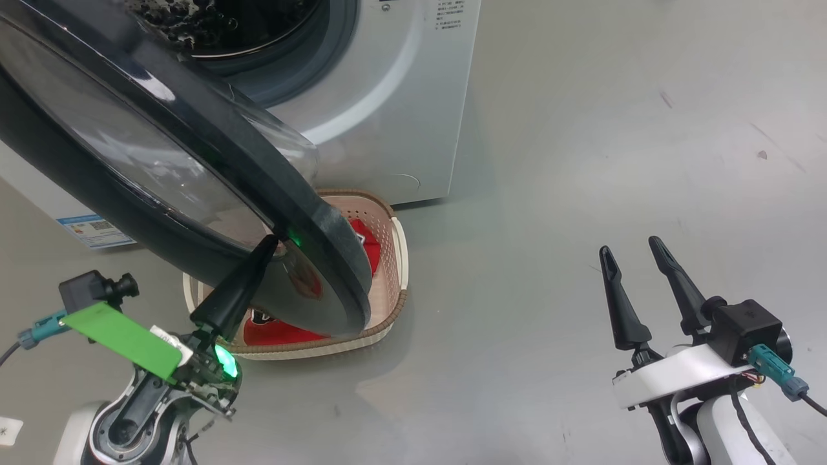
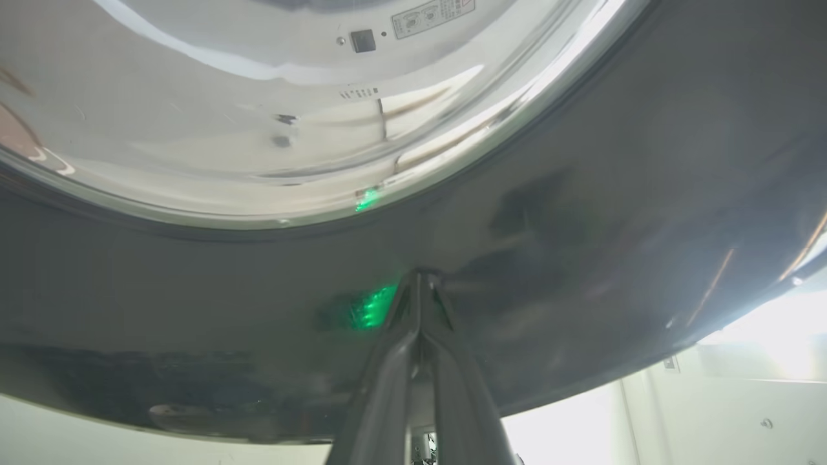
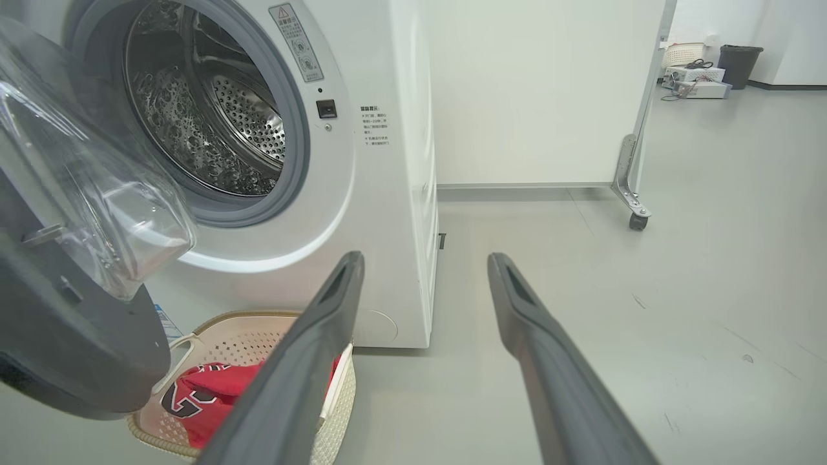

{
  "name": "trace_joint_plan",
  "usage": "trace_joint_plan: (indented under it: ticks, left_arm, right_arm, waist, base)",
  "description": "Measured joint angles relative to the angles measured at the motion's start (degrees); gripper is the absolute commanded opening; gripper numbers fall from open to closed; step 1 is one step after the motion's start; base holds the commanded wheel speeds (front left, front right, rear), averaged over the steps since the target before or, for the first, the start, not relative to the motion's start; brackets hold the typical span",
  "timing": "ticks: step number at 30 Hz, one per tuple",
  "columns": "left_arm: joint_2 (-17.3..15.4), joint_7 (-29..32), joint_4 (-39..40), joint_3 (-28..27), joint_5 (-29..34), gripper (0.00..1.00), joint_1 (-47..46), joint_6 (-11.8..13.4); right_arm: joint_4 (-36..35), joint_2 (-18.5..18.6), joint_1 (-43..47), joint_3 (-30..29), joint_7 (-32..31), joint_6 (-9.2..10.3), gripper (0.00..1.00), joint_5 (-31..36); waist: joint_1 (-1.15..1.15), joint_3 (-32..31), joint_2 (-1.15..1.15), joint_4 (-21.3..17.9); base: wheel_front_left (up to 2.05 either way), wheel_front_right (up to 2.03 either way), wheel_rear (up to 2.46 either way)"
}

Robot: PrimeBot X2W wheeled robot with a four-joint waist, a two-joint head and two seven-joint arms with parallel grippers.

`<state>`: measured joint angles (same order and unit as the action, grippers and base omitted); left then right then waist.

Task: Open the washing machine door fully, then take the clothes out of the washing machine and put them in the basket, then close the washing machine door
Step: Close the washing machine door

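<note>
The left gripper [image 1: 270, 247], two long dark fingers pressed together with nothing between them, is touching its tip to the outer face of the large round glossy black washing machine door [image 1: 161, 148] near that door's lower edge. The door is standing swung out from the big white front-loading washing machine [image 1: 387, 97] and is hanging over the small cream perforated plastic basket [image 1: 389, 320] on the grey floor [image 1: 581, 161]. The red sports jersey [image 1: 278, 332] is lying inside the basket, partly hidden by the door. The right gripper [image 1: 630, 247] is hovering well apart from all this at the lower right, its fingers spread and holding nothing.

In the left wrist view, the left gripper [image 2: 418, 279] is meeting the door's dark rim [image 2: 581, 226] with its tips closed, a green glow [image 2: 365, 307] shining on the gloss just beside them.

In the right wrist view, the right gripper [image 3: 425, 260] is pointing with parted, empty fingers towards the washing machine [image 3: 387, 194], whose perforated steel drum [image 3: 213, 129] is showing through the grey rubber ring. The door [image 3: 64, 336], with its bulging clear glass bowl [image 3: 116, 194], is angling out at the left above the basket [image 3: 258, 318], where the jersey [image 3: 213, 394] is resting.
</note>
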<state>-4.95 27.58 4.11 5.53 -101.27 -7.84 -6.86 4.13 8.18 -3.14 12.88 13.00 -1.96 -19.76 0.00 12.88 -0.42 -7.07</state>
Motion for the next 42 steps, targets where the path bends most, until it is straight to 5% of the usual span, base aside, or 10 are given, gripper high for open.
trace_joint_plan:
  ticks: [20, 40, 42]
  left_arm:
    - [0.63, -0.52, -8.88, -0.23, 0.49, 0.00, -11.22, 0.00]
    - [1.90, -3.04, -7.11, -7.80, -1.90, 0.00, -6.92, -0.01]
    - [1.99, -3.78, -6.01, -8.78, -1.98, 0.38, -6.00, -0.01]
  right_arm:
    - [1.27, -1.05, -2.33, -0.22, 0.52, -0.51, 1.00, -0.48]
    - [3.35, -1.30, -2.32, -2.52, 0.94, -0.33, 1.00, -0.83]
    - [3.39, -1.14, -2.22, -2.81, 0.94, -0.30, 1.00, -0.83]
  waist:
    - [0.00, 1.75, 0.00, -3.90]
    - [0.00, 0.18, 0.00, -2.12]
    - [0.00, -0.29, 0.00, -1.62]
  base:
    - [0.00, 0.00, 0.00]
    - [0.00, 0.00, 0.00]
    - [0.00, 0.00, 0.00]
